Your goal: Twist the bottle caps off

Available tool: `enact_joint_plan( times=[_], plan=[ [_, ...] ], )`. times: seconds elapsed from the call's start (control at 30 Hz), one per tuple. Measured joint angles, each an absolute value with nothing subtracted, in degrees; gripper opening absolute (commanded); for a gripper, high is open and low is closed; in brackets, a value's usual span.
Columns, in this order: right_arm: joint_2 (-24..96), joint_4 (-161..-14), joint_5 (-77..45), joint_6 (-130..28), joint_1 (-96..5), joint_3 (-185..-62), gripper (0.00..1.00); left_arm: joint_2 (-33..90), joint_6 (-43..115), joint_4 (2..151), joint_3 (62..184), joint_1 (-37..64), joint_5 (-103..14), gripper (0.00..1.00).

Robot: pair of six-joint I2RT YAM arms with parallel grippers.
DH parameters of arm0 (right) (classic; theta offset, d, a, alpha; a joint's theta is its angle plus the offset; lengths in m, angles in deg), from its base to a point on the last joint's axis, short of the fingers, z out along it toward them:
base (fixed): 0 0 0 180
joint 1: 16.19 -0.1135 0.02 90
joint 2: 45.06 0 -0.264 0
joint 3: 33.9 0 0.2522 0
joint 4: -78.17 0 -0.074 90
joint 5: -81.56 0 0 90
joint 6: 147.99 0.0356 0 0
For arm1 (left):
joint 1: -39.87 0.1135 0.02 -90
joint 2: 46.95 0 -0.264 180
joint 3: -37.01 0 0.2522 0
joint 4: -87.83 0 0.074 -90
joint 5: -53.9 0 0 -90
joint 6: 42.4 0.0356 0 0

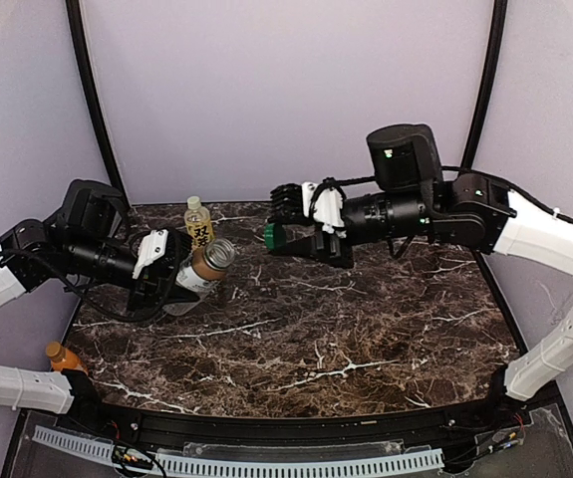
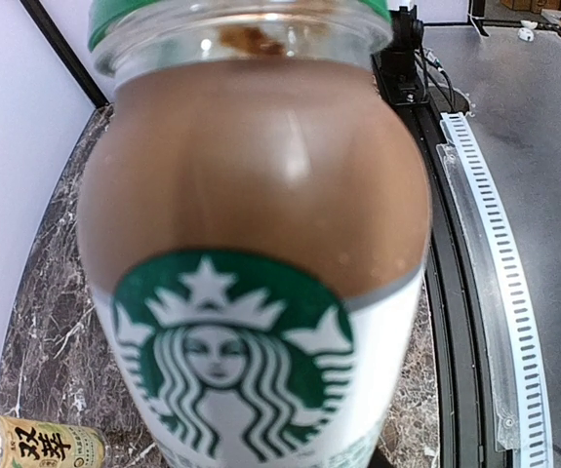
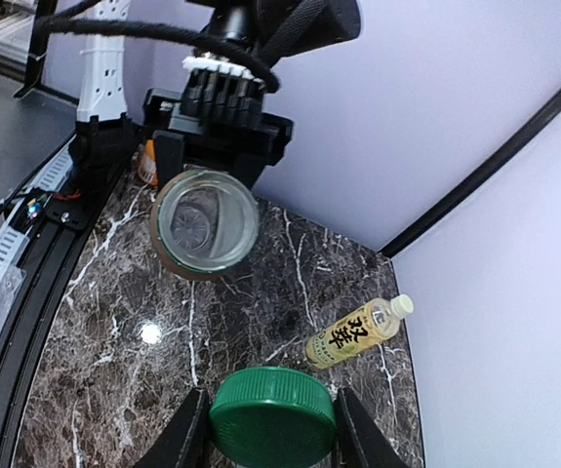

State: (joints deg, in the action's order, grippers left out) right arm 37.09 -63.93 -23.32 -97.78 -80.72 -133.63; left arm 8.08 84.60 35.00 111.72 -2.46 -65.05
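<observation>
Can't make out the left gripper in its own wrist view: buried behind the short clear bottle, clipped top and bottom. Loses the near rim of the dark green cap to the right wrist view's lower edge. Catches only half the orange bottle, near-left corner of the counter, behind the left arm.

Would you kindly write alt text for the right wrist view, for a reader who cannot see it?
The right gripper clamps a dark green cap, facing the open mouth of the coffee bottle held by the left gripper. A yellow-labelled bottle, its pale cap on, stands apart on the marble table.
</observation>
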Motion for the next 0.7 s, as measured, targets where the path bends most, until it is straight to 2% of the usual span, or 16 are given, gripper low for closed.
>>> enact_joint_plan(
  times=[0.2, 0.3, 0.47, 0.6, 0.7],
  plan=[
    [29.6, -77.3, -23.4, -81.9, -72.9, -124.0, 0.00, 7.2, 83.5, 37.9, 110.4, -2.4, -64.3, 0.01],
    [29.6, -78.3, -19.2, -71.3, -65.9, -121.4, 0.00, 6.6, 82.8, 39.4, 109.6, -2.0, -63.8, 0.01],
    [38.1, -64.1, -6.9, -55.8, -59.1, -127.2, 0.00, 5.6, 82.0, 40.7, 108.5, -1.1, -63.1, 0.01],
    [43.6, -52.2, -3.7, -48.8, -55.7, -128.7, 0.00, 4.6, 81.6, 41.8, 107.4, -0.8, -62.8, 0.01],
    [45.5, -45.9, -3.7, -45.7, -51.5, -124.7, 0.00, 3.8, 81.2, 42.8, 106.1, -0.8, -62.6, 0.01]
  ],
)
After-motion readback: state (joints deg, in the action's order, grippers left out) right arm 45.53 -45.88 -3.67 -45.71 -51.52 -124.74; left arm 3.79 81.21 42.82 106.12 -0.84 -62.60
